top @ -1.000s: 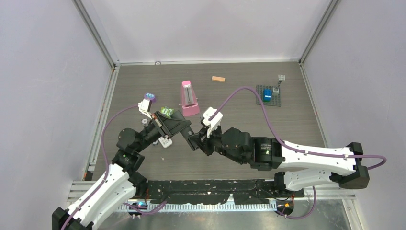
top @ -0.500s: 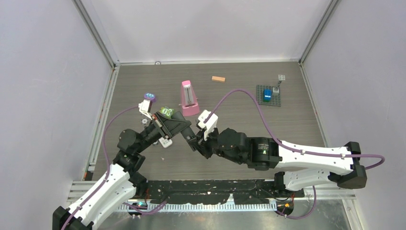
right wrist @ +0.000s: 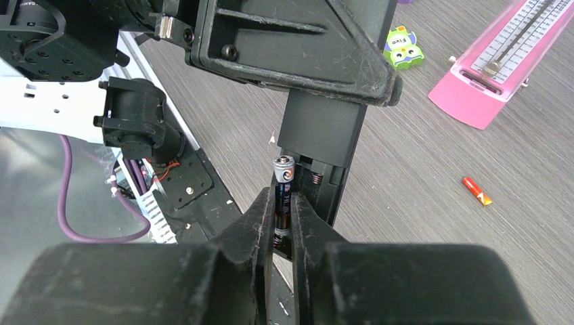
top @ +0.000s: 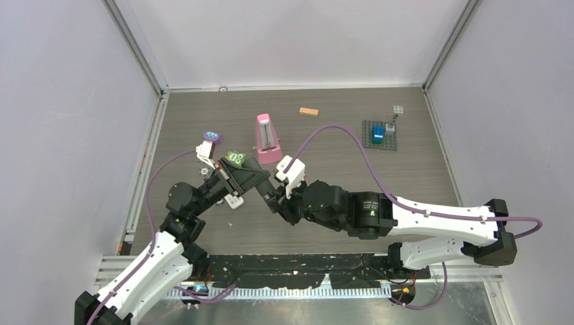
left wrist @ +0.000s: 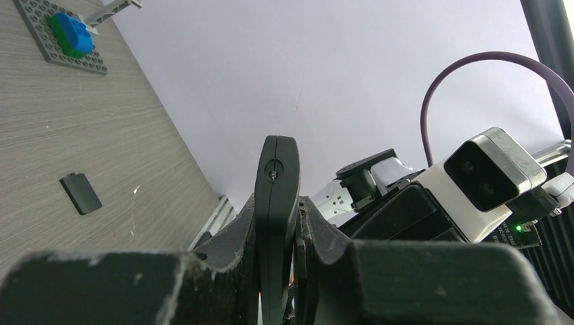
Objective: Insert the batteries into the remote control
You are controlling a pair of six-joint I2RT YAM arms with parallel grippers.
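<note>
While the left gripper (left wrist: 276, 227) is clamped on the black remote control (left wrist: 276, 172), holding it edge-on above the table (left wrist: 101, 135), the right gripper (right wrist: 283, 206) has its fingers pinched narrowly around a dark battery (right wrist: 283, 177) with a silver cap. That battery stands upright against the remote control's open compartment, with a small coil spring (right wrist: 315, 178) showing just beside it; whether it is fully seated cannot be told. A second battery (right wrist: 477, 191), red and orange, lies loose on the wood-grain surface near a pink metronome (right wrist: 501, 61). A green owl-faced piece (right wrist: 403, 49) sits beside the metronome. A small flat black panel (left wrist: 81, 193) lies on the table, well apart from a grey baseplate (left wrist: 40, 30) that carries a blue brick (left wrist: 73, 37).
</note>
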